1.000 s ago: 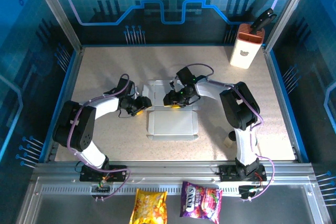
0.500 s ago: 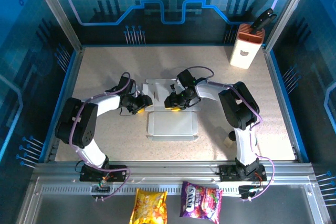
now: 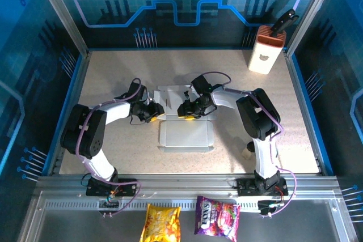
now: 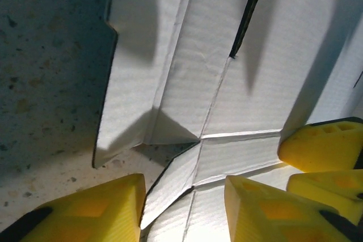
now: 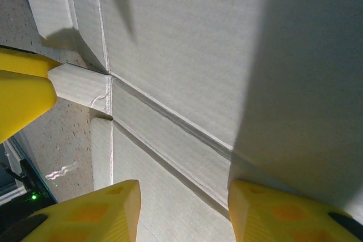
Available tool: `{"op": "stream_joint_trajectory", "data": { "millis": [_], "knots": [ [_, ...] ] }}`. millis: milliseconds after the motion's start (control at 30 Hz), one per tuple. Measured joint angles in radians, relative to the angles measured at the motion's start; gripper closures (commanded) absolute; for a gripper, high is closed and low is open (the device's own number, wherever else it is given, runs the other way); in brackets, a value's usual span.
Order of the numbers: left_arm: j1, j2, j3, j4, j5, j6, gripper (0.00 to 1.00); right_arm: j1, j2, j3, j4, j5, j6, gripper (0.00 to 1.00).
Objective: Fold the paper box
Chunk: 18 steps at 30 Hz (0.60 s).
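Observation:
The paper box (image 3: 186,134) lies as a flat, pale, creased cutout in the middle of the table. My left gripper (image 3: 155,112) is low at its left edge. In the left wrist view its yellow fingers (image 4: 85,211) stand apart, and a small corner flap of the box (image 4: 170,182) lies between them. The left gripper (image 4: 182,188) is open. My right gripper (image 3: 190,111) hovers over the box's middle crease, close to the left one. Its jaws are apart above the fold lines (image 5: 170,140), so the right gripper (image 5: 182,191) is open and holds nothing.
A tall white-and-orange container (image 3: 265,52) with a bear mark stands at the back right corner. Two snack bags (image 3: 161,223) lie on the rail in front of the arm bases. Bare tabletop (image 3: 113,77) lies to the left and behind the box.
My left gripper has edged right onto the box's left edge and its jaws have narrowed. The right gripper dropped slightly onto the crease and then stayed still.

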<state>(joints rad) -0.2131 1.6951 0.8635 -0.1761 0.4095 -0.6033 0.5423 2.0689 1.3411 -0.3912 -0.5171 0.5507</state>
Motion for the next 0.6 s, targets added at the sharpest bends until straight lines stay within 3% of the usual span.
{"op": "stream_joint_trajectory", "data": {
  "millis": [600],
  "knots": [
    [-0.047, 0.010, 0.016, 0.071, 0.079, -0.069, 0.61, 0.000, 0.000, -0.001, 0.000, 0.003, 0.000, 0.56]
  ]
}}
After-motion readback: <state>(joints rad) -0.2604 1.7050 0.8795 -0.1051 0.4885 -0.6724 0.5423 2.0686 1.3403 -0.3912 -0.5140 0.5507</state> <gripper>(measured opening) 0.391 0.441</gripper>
